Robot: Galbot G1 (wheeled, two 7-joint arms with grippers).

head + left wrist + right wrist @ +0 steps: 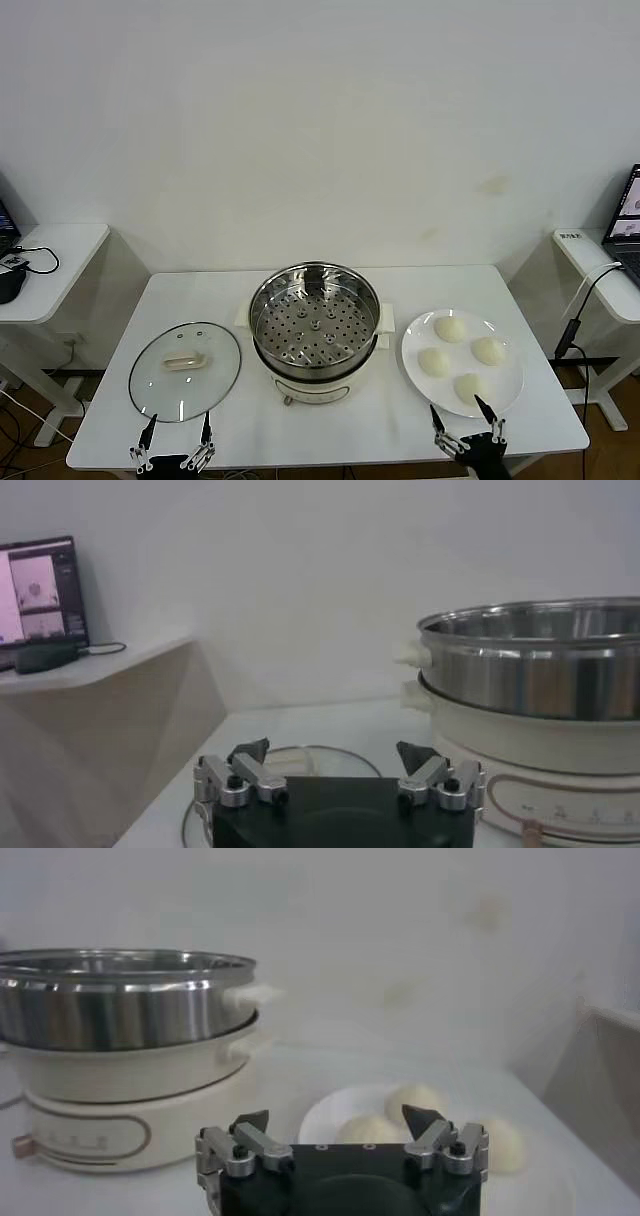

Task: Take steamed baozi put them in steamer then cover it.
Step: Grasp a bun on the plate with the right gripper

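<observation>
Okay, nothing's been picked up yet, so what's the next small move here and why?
Probably the right gripper should reach forward and down to the nearest baozi on the plate. It is open and empty at the table's near edge just short of the plate, all four buns are still there, and the steamer stands uncovered with its tray bare. The left gripper waits, open, by the cover.

Four cream baozi [451, 328] on white plate [512, 390]; open steel steamer [314, 308] centre; glass cover [185, 371] flat at its left.
</observation>
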